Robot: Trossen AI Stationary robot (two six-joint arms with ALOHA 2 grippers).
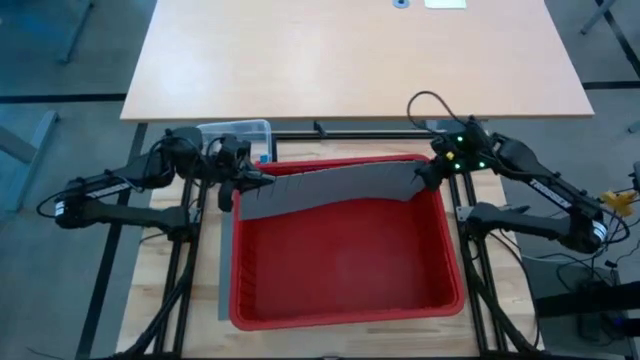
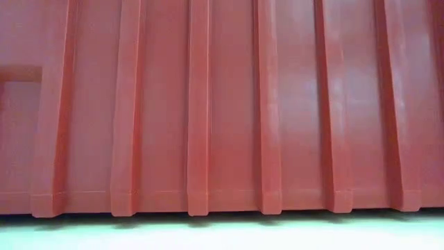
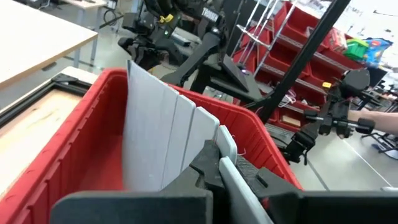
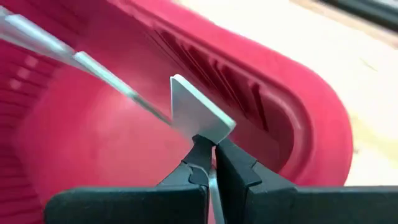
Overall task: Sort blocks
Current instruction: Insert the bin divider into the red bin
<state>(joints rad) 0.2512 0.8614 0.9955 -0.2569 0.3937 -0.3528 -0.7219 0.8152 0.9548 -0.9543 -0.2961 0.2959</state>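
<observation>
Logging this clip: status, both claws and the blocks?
Left claw and right claw each shut on an end of the grey divider panel, held over the red bin. No blocks visible. Clear tub behind the bin.

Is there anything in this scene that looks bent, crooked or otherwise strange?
Yes. The grey divider panel across the far end of the red bin is bowed, not straight. The left gripper and right gripper each pinch one end. No blocks are visible in the bin.
</observation>
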